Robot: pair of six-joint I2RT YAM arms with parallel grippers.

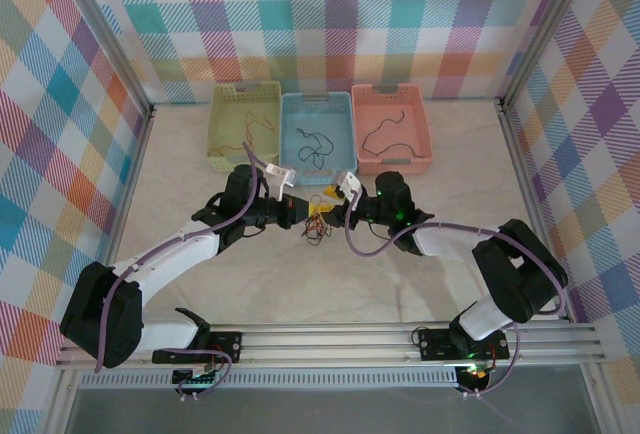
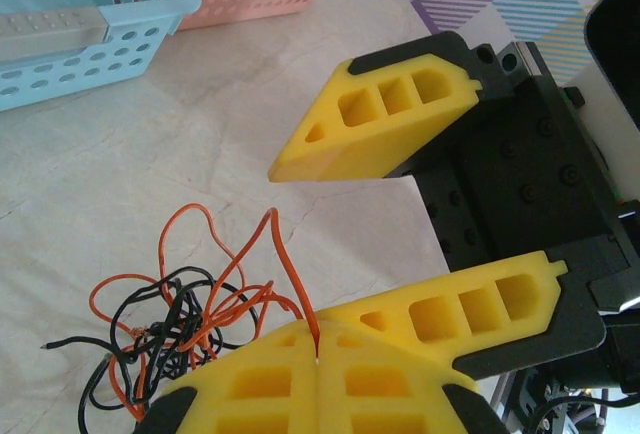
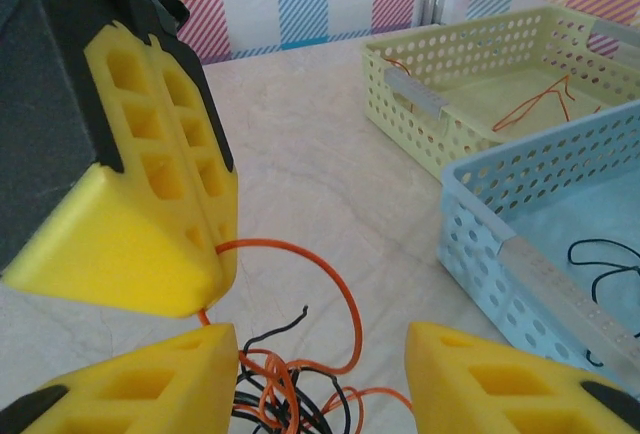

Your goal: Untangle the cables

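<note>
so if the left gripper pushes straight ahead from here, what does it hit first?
The left gripper, shut on a red-orange cable, would likely meet the open right gripper facing it; depth unclear.

Readable text, brands, numbers, signs: none legible on any surface.
Grey strip (image 2: 50, 29) on the blue basket (image 2: 150, 29) rim, at 10 o'clock in the left wrist view: a row of small raised marks, too blurred to read as letters.
</note>
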